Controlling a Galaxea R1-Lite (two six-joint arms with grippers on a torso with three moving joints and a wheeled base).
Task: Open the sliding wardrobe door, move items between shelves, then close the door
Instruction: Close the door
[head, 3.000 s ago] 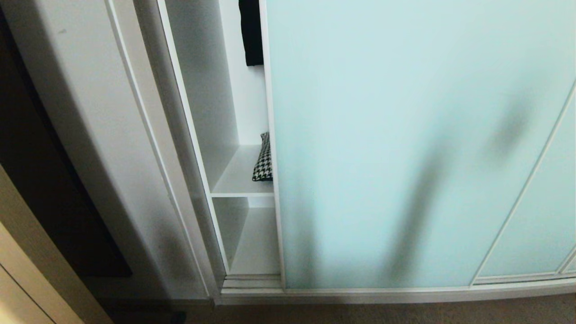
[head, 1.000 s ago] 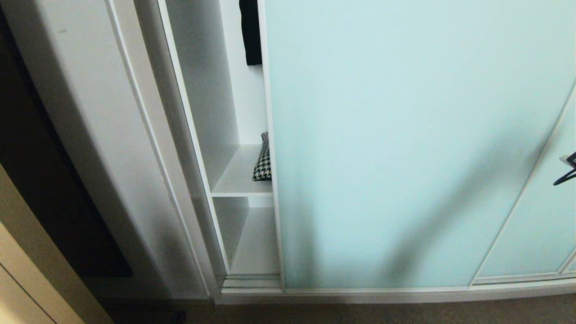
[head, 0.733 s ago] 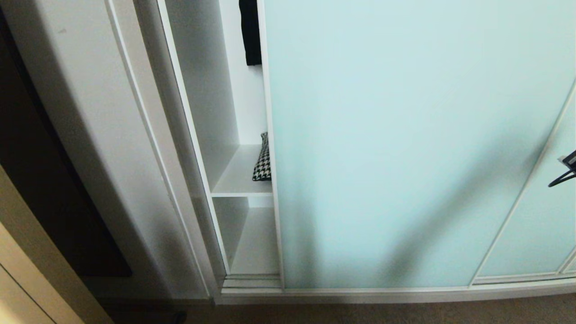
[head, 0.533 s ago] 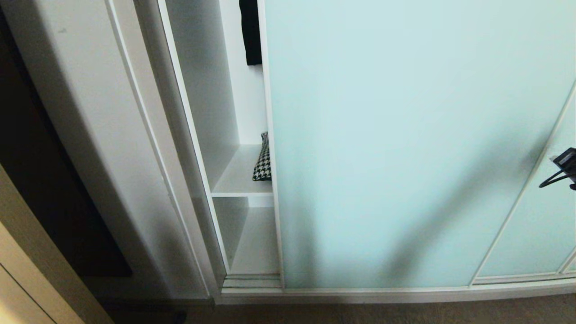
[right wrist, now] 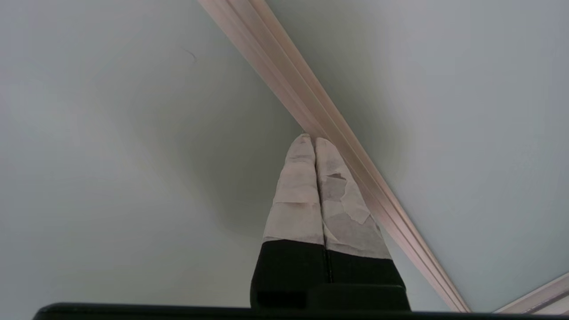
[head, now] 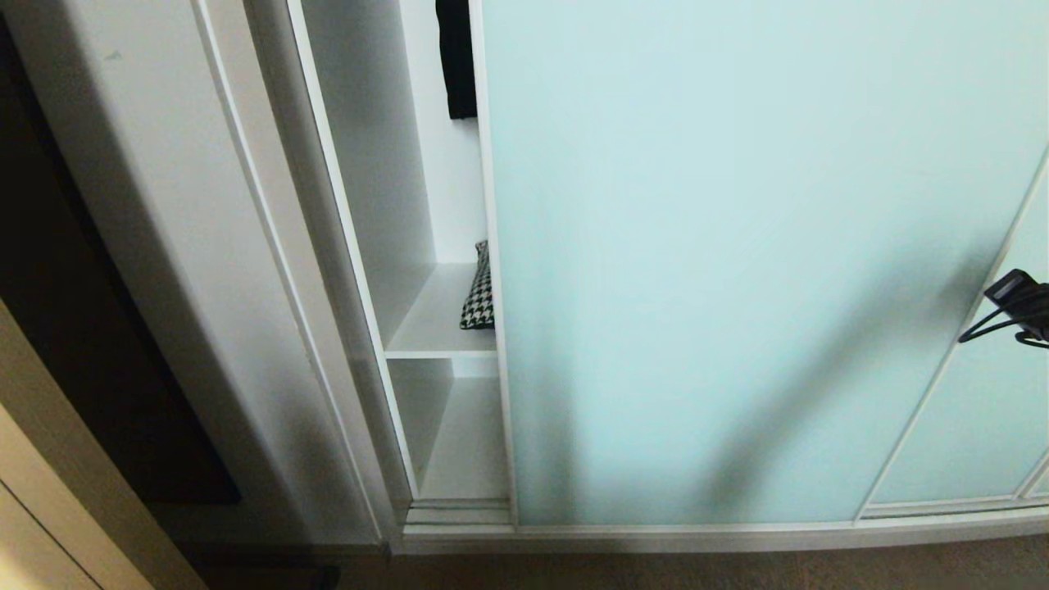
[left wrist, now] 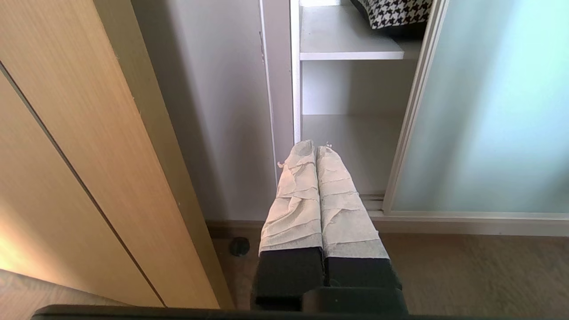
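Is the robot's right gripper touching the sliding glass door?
Cannot tell. In the right wrist view the shut right gripper has its tips right at the frame strip of the sliding wardrobe door, but no view shows plain contact or a gap.

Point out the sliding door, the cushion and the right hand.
sliding door (head: 737, 246), head view, middle of the aqua glass panel.
cushion (head: 479, 299), head view, its visible houndstooth edge.
right hand (right wrist: 313, 140), right wrist view, between the shut fingertips.
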